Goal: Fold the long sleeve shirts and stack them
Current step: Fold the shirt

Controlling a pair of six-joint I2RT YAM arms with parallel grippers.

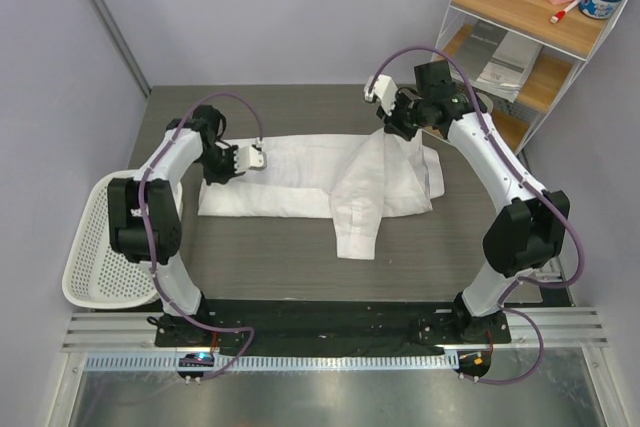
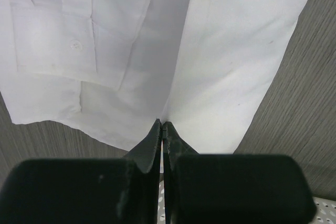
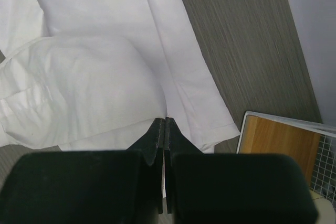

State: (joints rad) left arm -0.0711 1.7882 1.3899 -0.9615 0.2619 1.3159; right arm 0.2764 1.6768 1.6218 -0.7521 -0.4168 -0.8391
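Folding is only partway: 1 long sleeve shirt (image 1: 290, 187) lies rumpled on the surface (image 1: 260, 257), pinched by left end effector (image 2: 161, 129) and right end effector (image 3: 165, 124); nothing stacked.

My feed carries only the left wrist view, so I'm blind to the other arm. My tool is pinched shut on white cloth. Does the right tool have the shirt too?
Observer: Yes. The right tool is shut on the thin white long-sleeved shirt near its right end, pulling the cloth up into a peak.
Operator: Any sleeve loose?
Observer: One sleeve drapes from that peak toward the arms' bases, its cuff flat on the dark wood-grain table.
Operator: Where's the basket?
Observer: The white perforated plastic basket sits at the table's left edge.
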